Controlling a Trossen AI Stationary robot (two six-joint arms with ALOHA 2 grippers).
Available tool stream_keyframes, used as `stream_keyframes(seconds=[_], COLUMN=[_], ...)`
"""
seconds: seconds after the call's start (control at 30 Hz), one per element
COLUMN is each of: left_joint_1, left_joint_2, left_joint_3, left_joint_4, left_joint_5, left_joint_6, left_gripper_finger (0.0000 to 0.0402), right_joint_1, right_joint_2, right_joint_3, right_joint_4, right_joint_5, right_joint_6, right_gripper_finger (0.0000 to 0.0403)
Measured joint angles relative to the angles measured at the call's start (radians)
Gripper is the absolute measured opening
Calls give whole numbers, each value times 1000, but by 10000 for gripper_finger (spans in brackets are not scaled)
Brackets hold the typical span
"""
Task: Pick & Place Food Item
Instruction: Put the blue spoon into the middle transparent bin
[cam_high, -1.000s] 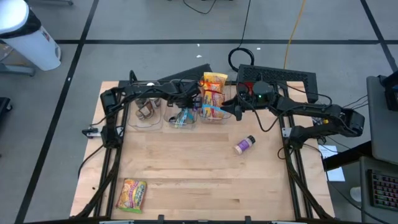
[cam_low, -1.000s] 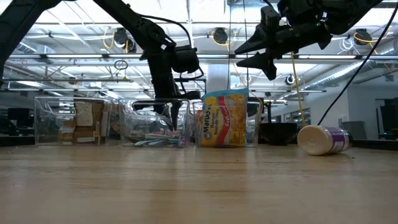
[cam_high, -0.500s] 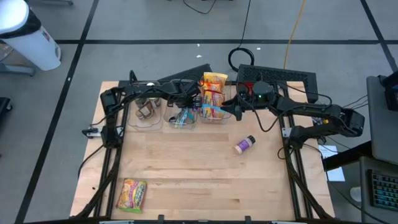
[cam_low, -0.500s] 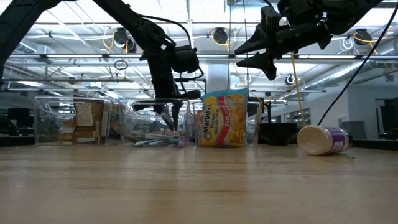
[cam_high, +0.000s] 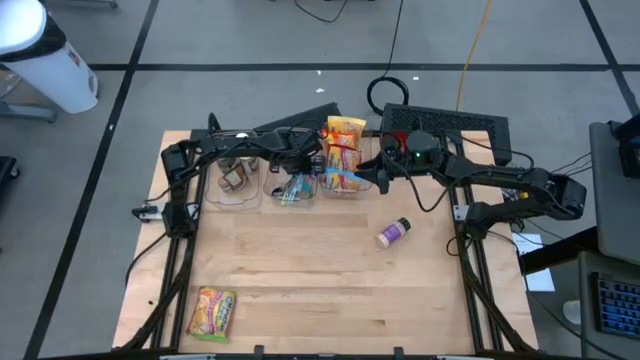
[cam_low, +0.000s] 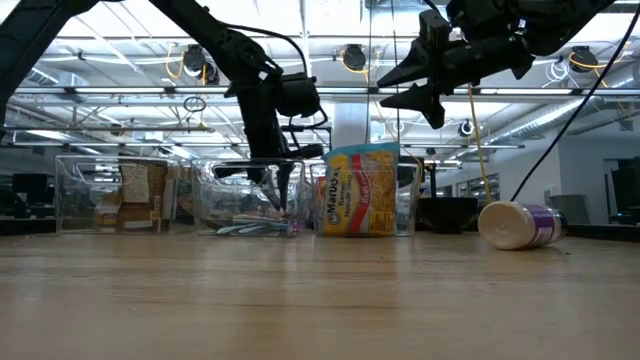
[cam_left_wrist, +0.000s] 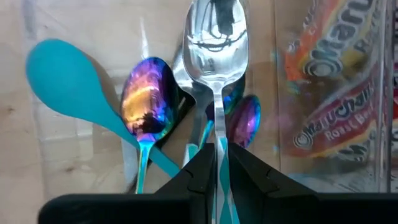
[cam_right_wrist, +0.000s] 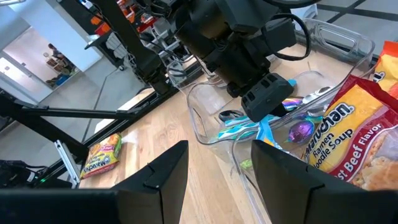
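Observation:
My left gripper (cam_high: 297, 178) reaches down into the middle clear bin (cam_high: 292, 190), which holds several spoons, and is shut on a silver spoon (cam_left_wrist: 216, 37) with a teal handle. My right gripper (cam_high: 372, 175) hangs open and empty above the table beside the right bin (cam_high: 345, 185), where Maruchan ramen packets (cam_high: 343, 150) stand on edge. Another ramen packet (cam_high: 211, 312) lies flat near the front left. A small purple-labelled bottle (cam_high: 393, 232) lies on its side at the right. My left gripper pinches the silver spoon's handle (cam_left_wrist: 219, 134) between its two fingers, just behind the bowl. The fingers come from above, pointing down into the bin, and lie along the handle. The bowl points away from the gripper over the other spoons; whether it rests on them I cannot tell.
A third clear bin (cam_high: 236, 178) with brown items stands left of the spoon bin. A teal spoon (cam_left_wrist: 68, 81) and iridescent spoons (cam_left_wrist: 146, 96) lie in the middle bin. A black keyboard (cam_high: 450, 125) sits at the far right. Bare wood (cam_high: 320, 270) spans the table's middle and front.

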Motion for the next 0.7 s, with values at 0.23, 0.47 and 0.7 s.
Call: stream_keyframes(seconds=[0.23, 0.47, 0.7], left_joint_1=[0, 0, 2], left_joint_2=[0, 0, 0], left_joint_3=[0, 0, 0], left_joint_4=[-3, -6, -6], left_joint_5=[30, 37, 57], left_joint_6=[4, 5, 7], left_gripper_finger=[47, 47, 47], right_joint_1=[0, 0, 0], right_joint_2=[0, 0, 0], right_joint_3=[0, 0, 0], right_joint_4=[0, 0, 0], right_joint_5=[0, 0, 0], right_joint_6=[0, 1, 29], right_gripper_finger=[169, 169, 169])
